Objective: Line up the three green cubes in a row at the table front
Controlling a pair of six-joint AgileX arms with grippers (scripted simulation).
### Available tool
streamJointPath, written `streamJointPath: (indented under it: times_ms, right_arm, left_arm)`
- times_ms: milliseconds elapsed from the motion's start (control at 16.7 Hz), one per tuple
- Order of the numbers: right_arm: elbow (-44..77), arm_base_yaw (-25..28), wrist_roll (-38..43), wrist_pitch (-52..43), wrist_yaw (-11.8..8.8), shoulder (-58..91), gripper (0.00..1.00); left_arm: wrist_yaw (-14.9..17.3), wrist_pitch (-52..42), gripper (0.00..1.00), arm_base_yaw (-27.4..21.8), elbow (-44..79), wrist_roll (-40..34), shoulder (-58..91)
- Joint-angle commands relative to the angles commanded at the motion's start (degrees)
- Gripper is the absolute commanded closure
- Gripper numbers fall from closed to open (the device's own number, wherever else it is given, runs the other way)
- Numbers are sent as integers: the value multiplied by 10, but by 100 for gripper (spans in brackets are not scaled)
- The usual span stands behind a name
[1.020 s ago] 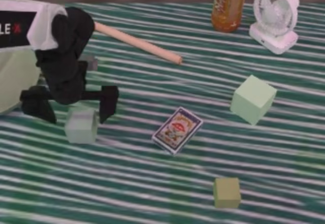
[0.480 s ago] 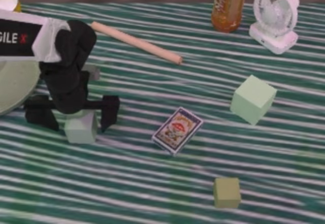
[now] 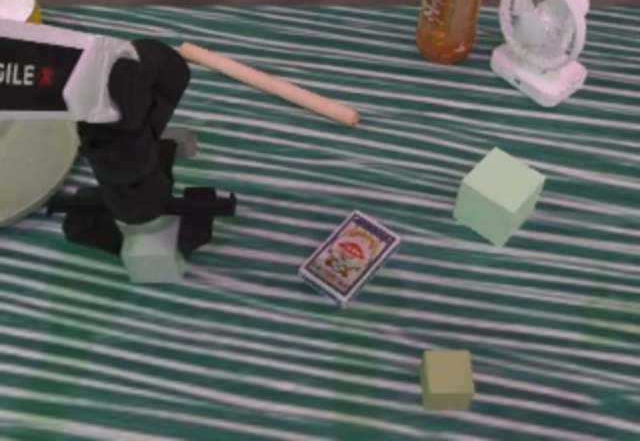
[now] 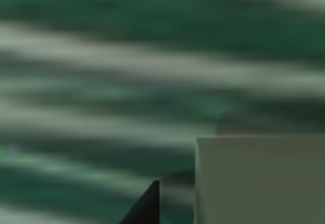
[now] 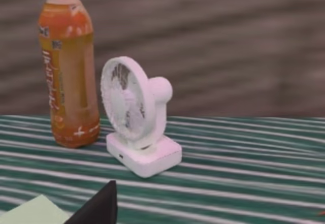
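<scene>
The medium pale mint cube rests on the striped table at the left. My left gripper is lowered over it and open, one black finger on each side. In the left wrist view a fingertip stands a small gap away from the cube's side. The large mint cube is at the right. The small olive-green cube lies near the front. My right gripper is out of the top view; only a dark corner of it shows in its wrist view.
A playing-card box lies mid-table. A wooden rod slants across the back left. An orange bottle and a white fan stand at the back right. A pale green plate lies at the left edge.
My left gripper has come down over the medium mint cube and its fingers have drawn in from a wide spread to close beside it. That cube has shifted slightly to the left; the other two stay where they were.
</scene>
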Motion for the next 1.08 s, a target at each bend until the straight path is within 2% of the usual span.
streamJointPath:
  times_ms: [240,300,840,1080]
  right_arm:
    - [0,0,0,0,0,0,0]
    - [0,0,0,0,0,0,0]
    - [0,0,0,0,0,0,0]
    - [0,0,0,0,0,0,0]
  left_arm:
    - [0,0,98,0,0,0,0]
    - [0,0,100,0,0,0,0]
    - [-3,-8,100,1,6,2,-15]
    - [-4,-71,100,6,42,0,-39]
